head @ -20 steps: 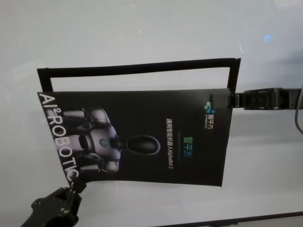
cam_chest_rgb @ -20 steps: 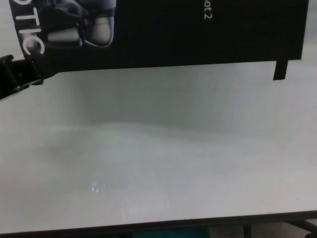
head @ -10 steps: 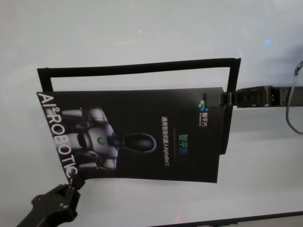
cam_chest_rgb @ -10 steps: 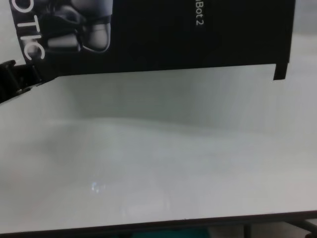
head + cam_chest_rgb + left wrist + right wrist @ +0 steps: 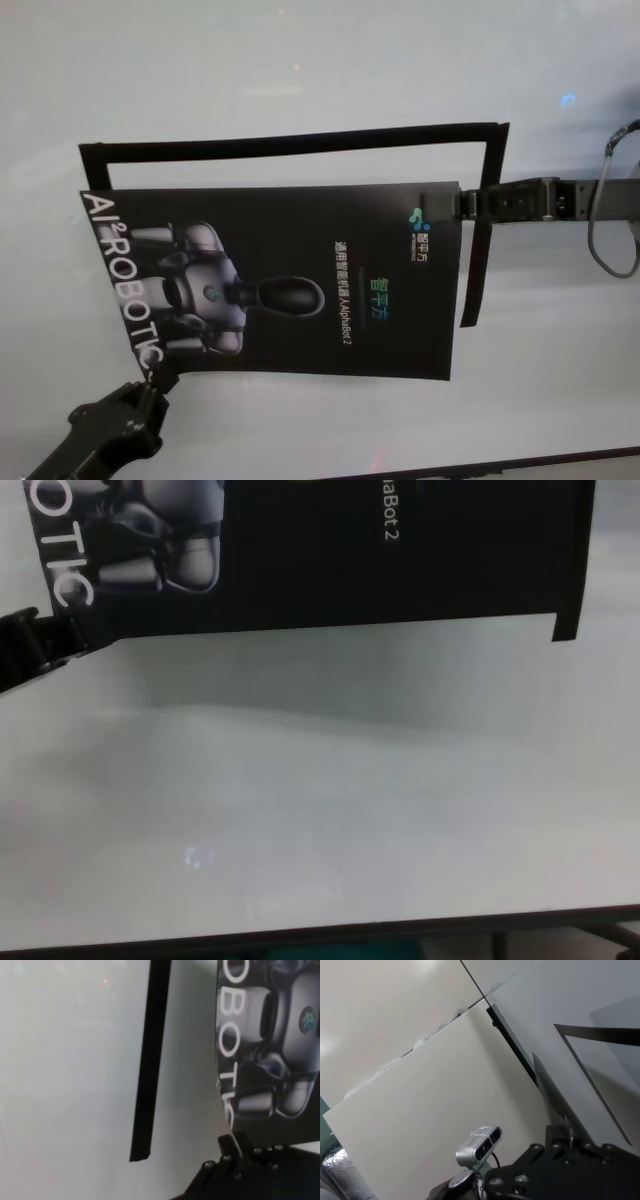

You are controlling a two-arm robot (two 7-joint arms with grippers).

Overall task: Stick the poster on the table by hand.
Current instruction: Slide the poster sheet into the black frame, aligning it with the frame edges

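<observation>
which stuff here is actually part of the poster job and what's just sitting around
Part of the job:
poster
table
left gripper, pinching the poster's near corner
right gripper, pinching its far corner
black strip frame

Just there:
white board
small camera

Left pincer point(image 5: 235, 1152) pinches the poster point(image 5: 280, 1050) corner above the table point(image 5: 65, 1070), beside a black strip point(image 5: 150, 1060)

Black tape outline point(image 5: 300, 140) marks three sides of a rectangle. Grey camera point(image 5: 480, 1145) stands beside white board point(image 5: 435, 1110).
</observation>
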